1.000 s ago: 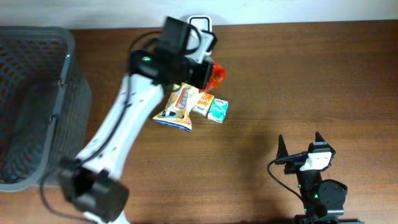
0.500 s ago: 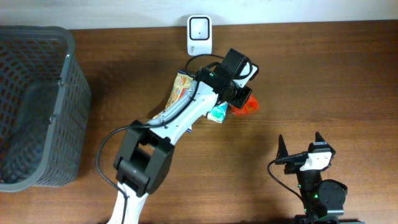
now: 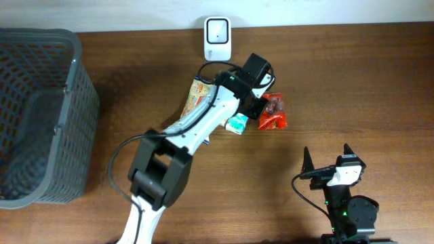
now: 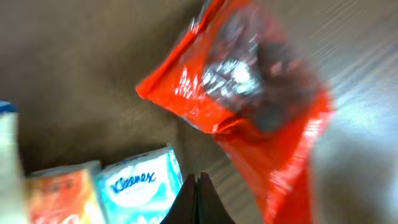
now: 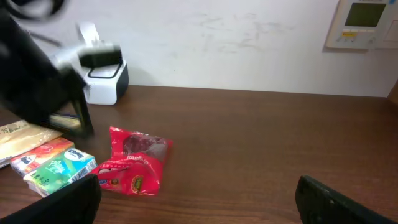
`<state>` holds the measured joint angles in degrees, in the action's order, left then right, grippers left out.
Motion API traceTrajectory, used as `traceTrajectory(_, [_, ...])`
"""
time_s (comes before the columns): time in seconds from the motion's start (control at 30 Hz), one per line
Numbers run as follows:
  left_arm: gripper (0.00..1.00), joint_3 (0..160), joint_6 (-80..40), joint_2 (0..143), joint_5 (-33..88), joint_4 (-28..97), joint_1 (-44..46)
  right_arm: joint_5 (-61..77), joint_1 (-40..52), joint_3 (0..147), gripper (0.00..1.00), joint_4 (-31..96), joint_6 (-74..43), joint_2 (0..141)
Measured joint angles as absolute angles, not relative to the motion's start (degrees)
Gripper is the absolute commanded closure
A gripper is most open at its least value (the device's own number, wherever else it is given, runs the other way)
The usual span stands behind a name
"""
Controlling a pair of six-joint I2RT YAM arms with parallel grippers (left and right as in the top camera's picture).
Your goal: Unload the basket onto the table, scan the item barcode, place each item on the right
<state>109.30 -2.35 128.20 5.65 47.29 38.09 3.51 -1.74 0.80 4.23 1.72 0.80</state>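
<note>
Red packet (image 3: 273,112) on wood table (image 3: 352,81) — white wall (image 5: 217,37).

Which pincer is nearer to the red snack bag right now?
Left. The left pincer sits shut right beside the red snack bag, not gripping it; the right pincer stands open at the near edge of the table, well away from the bag.

"Is it bright?"
"Yes. Soft, even light comes from above. The table (image 3: 352,81) looks pale and shiny toward its right edge in the left wrist view."
"Any shadows?"
"Faint ones beside the basket (image 3: 74,81) and under the left arm (image 3: 203,125)."
"Is anything fuzzy?"
"The red bag (image 4: 249,93) is smeared up close. In the right wrist view, the left arm is a dark blur."
</note>
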Motion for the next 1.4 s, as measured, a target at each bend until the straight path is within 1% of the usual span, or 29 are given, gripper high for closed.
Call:
traceTrajectory(0.1, [1.0,109.0,-2.3,135.6,3.6,47.4,38.1,3.5,-1.7,0.8,0.02,4.2,1.7,0.8])
traceTrajectory(0.27, [1.0,109.0,-2.6,135.6,-8.6,48.7,36.1,3.5,-1.7,0.8,0.02,4.2,1.7,0.8])
traceTrajectory(0.4, [1.0,109.6,-4.7,135.6,-10.6,51.3,30.9,3.5,-1.7,0.8,0.02,4.2,1.7,0.8])
traceTrajectory(0.43, [0.75,111.6,-5.0,135.6,-10.8,53.1,30.9,3.5,-1.7,0.8,0.02,4.2,1.7,0.8])
traceTrajectory(0.47, [0.32,113.6,-5.0,135.5,-10.8,54.5,31.1,3.5,-1.7,0.8,0.02,4.2,1.7,0.8])
traceTrajectory(0.5, [0.06,117.4,-5.4,134.8,-10.5,56.2,31.6,3.5,-1.7,0.8,0.02,4.2,1.7,0.8])
traceTrajectory(0.53, [0.01,118.6,-5.3,133.8,-10.3,56.6,31.7,3.5,-1.7,0.8,0.02,4.2,1.7,0.8])
traceTrajectory(0.57, [0.01,120.1,-5.5,132.3,-8.5,58.0,31.8,3.5,-1.7,0.8,0.02,4.2,1.7,0.8])
traceTrajectory(0.63, [0.01,122.9,-5.8,124.7,-3.9,60.0,31.7,3.5,-1.7,0.8,0.02,4.2,1.7,0.8])
traceTrajectory(0.73, [0.01,123.5,-5.8,117.3,-2.4,64.5,31.0,3.5,-1.7,0.8,0.02,4.2,1.7,0.8])
traceTrajectory(0.9, [0.01,123.1,-5.8,116.6,-1.9,73.4,29.5,3.5,-1.7,0.8,0.02,4.2,1.7,0.8])
traceTrajectory(0.93, [0.01,122.8,-5.8,116.6,-1.2,73.6,29.5,3.5,-1.7,0.8,0.02,4.2,1.7,0.8])
traceTrajectory(0.97, [0.01,121.8,-5.8,116.6,2.2,73.7,29.5,3.5,-1.7,0.8,0.02,4.2,1.7,0.8])
traceTrajectory(1.07, [0.01,114.9,-5.8,116.8,15.9,64.3,29.6,3.5,-1.7,0.8,0.02,4.2,1.7,0.8])
traceTrajectory(1.13, [0.01,109.7,-6.1,117.6,20.8,54.4,30.6,3.5,-1.7,0.8,0.02,4.2,1.7,0.8])
traceTrajectory(1.2, [0.01,106.9,-6.5,120.9,20.5,43.6,32.2,3.5,-1.7,0.8,0.02,4.2,1.7,0.8])
traceTrajectory(1.3, [0.01,106.3,-7.2,127.0,19.0,33.8,32.8,3.5,-1.7,0.8,0.02,4.3,1.7,0.8])
traceTrajectory(1.33, [0.01,106.3,-9.3,130.7,18.6,30.2,33.0,3.5,-1.7,0.8,0.02,4.2,1.7,0.8])
traceTrajectory(1.4, [0.0,105.9,-13.9,134.8,18.4,27.4,33.0,3.5,-1.7,0.8,0.02,4.2,1.7,0.8])
